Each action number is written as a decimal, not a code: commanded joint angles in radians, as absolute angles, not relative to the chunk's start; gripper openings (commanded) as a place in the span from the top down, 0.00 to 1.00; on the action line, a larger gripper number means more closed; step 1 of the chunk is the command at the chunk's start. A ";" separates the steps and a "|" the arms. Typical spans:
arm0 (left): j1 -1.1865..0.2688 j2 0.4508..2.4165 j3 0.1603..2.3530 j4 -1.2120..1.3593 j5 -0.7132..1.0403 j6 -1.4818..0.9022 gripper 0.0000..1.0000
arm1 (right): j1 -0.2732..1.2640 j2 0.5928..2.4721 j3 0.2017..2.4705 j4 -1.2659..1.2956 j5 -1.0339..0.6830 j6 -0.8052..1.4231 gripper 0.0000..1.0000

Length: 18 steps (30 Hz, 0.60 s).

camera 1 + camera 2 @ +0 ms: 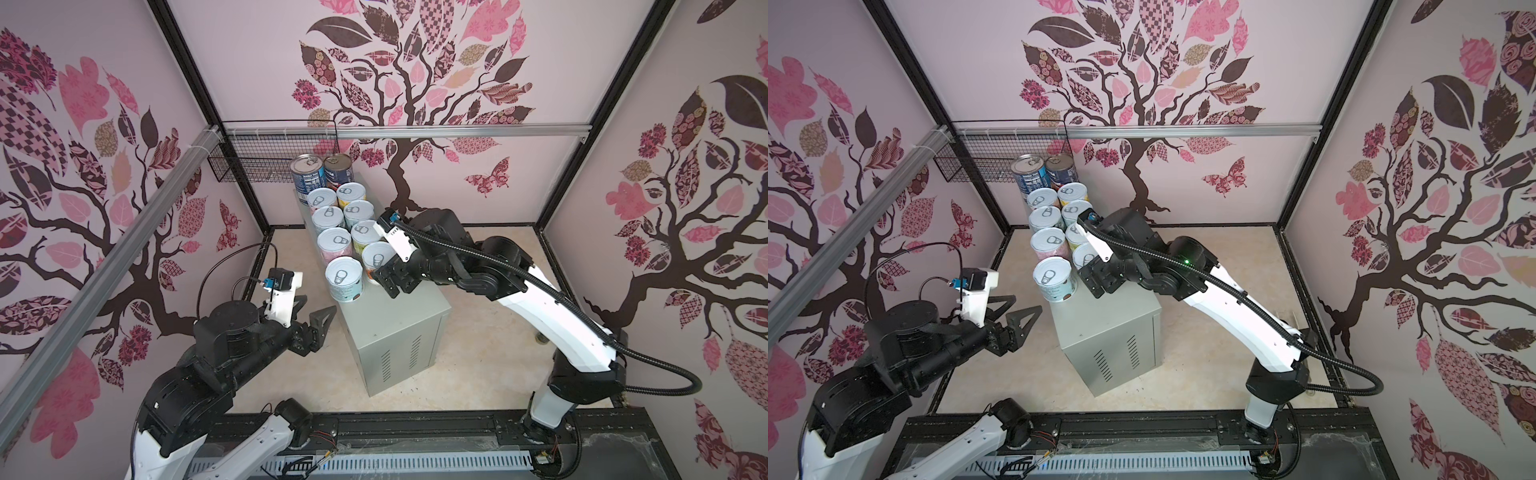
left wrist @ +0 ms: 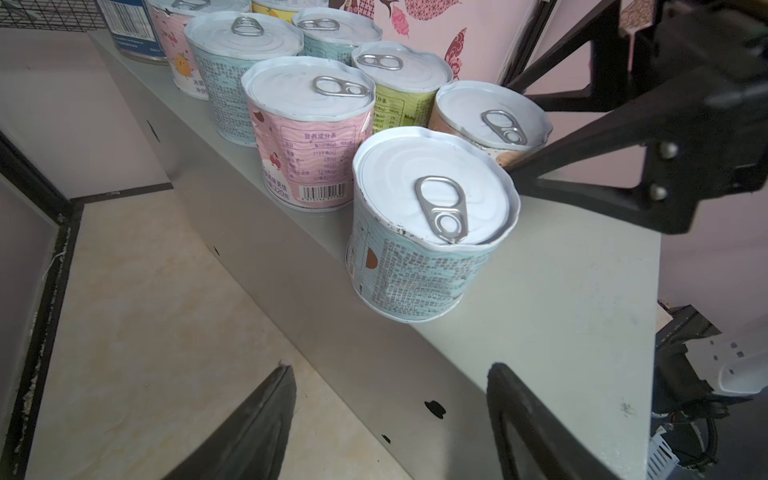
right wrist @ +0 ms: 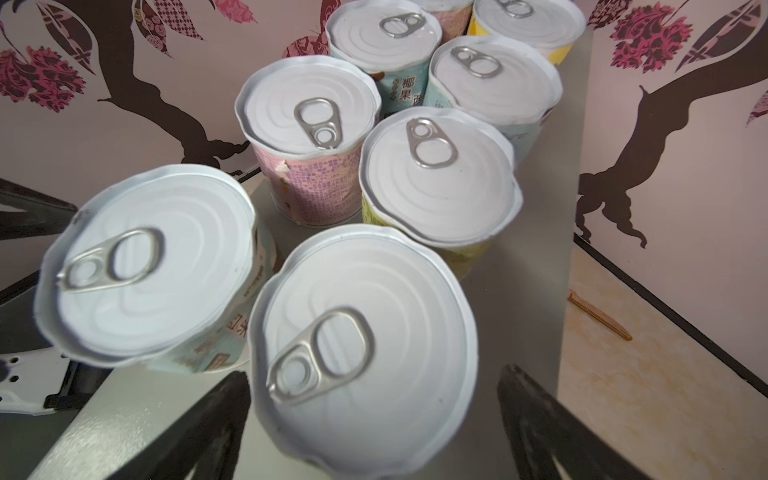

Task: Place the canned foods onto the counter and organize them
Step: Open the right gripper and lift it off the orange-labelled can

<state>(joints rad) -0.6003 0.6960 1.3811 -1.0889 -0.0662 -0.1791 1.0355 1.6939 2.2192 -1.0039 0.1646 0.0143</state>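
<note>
Left wrist view puts you right at the end of the line: the teal can (image 2: 428, 232) nearest that camera stands upright on the counter (image 2: 561, 299), its base right at the long edge, perhaps a touch over it.

Now count the canned foods (image 1: 334, 241) in both top views. Two tall tins stand at the far end, the blue tin (image 1: 308, 174) and the dark tin (image 1: 338, 168). Eight short pull-tab cans follow, paired off in two files running back toward the arms. That makes ten, all upright, all on the grey top. The wire basket (image 1: 249, 166) shows no can in it, and none lies on the floor as far as you can see.

Your left gripper (image 1: 318, 305) hangs off the counter's side, jaws apart, nothing between them. Your right gripper (image 3: 374, 374) straddles the peach can (image 3: 361, 332), the teal can's neighbour, with fingers spread to either side. In the right wrist view there seems to be a sliver of gap beside the lid, so I read that as not clamped.

My call: the placing is done and you're at the tidy-up. What's left, if anything, is squaring the front pair and easing that teal can inward.
</note>
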 commanded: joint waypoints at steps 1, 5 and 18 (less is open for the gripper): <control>-0.602 0.707 1.382 -1.046 -0.040 -0.172 0.28 | 1.037 1.598 2.159 -0.974 0.179 0.013 0.03; -0.602 0.715 1.370 -1.022 -0.042 -0.176 0.30 | 1.037 1.514 2.065 -0.926 0.182 0.024 0.03; -0.601 0.767 1.340 -0.945 -0.112 -0.199 0.40 | 1.037 1.307 1.804 -0.803 0.211 0.034 0.03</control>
<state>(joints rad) -0.6003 0.7609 1.3609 -0.9909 -0.0891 -0.1905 1.0355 1.3590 1.8244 -0.8448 0.1879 0.0257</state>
